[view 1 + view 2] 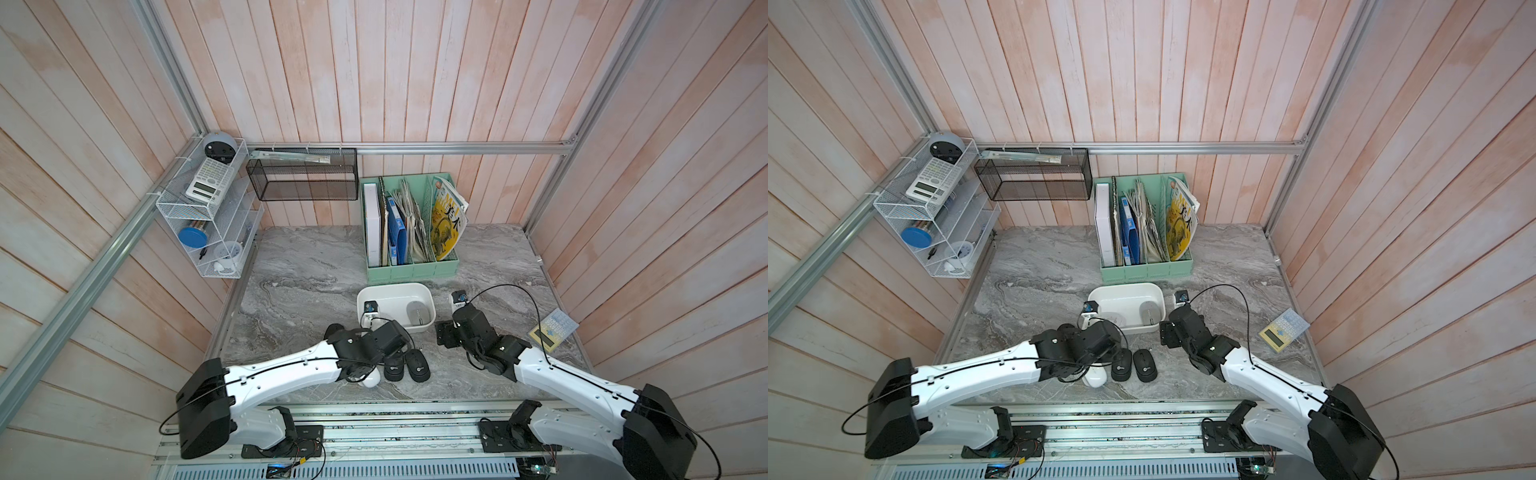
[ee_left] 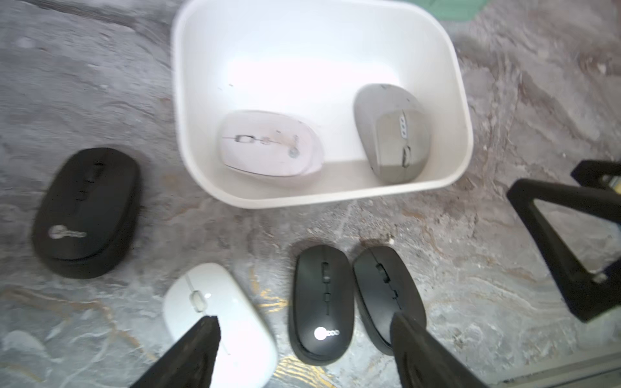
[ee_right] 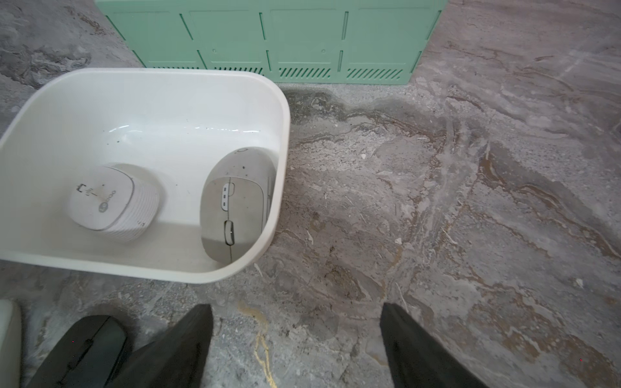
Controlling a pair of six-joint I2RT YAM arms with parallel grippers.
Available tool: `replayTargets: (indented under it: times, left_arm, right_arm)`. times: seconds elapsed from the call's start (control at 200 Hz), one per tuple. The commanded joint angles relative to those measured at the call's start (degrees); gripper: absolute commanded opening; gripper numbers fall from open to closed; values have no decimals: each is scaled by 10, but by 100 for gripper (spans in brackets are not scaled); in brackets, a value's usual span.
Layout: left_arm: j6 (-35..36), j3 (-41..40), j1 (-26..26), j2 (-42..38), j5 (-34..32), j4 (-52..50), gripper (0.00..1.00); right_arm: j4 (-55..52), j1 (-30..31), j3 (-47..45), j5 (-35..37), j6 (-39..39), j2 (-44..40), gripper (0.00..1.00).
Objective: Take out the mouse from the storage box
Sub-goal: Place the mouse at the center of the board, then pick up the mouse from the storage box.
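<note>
Bench (image 1: pixel 307 266): grey marble, four loose mice (image 2: pixel 87 215) near front
Storage box (image 3: pixel 134 97): white tub, mid-bench
Left pincer (image 2: pixel 304 317): apart, empty, above loose mice
Right pincer (image 3: pixel 295 306): apart, empty, beside box
Grey mouse (image 2: pixel 391 134), white mouse (image 2: pixel 268 144): both inside box

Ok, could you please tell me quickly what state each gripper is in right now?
Left gripper: open, fingers apart, holding nothing.
Right gripper: open, fingers apart, holding nothing.

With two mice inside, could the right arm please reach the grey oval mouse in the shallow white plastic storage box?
Probably yes: the right gripper is open beside the storage box; nothing covers the grey mouse, which hugs the wall.
</note>
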Motion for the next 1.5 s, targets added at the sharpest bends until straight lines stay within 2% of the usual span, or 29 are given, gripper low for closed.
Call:
replayTargets:
  times: [0.0,0.02,0.08,0.17,0.285,0.435,0.63,0.96,1.11,1.495]
  left_arm:
    - [47,-63,30,-90,-77,-11,94]
    - [59,-79,32,-110,-82,-3,96]
    - [101,-122,93,-165,-79,18,100]
    - [153,-168,171,-234,-47,47,100]
    - [203,-204,215,-302,-22,74,100]
    - [226,-252,229,-356,-4,109,100]
    - [232,-261,231,-377,5,119,100]
    - [231,-262,232,-370,3,125,100]
    - [232,-263,231,-372,6,125,100]
    - [232,-265,231,-378,4,125,100]
  right_arm:
    - [-28,10,60,-32,15,42,85]
    - [-30,13,71,-39,17,52,85]
    - [-31,26,98,-52,6,83,85]
    - [-41,35,144,-80,-30,133,85]
    - [-100,33,219,-89,-58,197,86]
    - [-167,34,310,-113,-110,274,86]
    - [-299,35,451,-169,-155,376,86]
    - [-391,48,554,-182,-171,484,86]
    - [-399,56,573,-184,-175,513,86]
    - [-433,40,672,-126,-144,616,86]
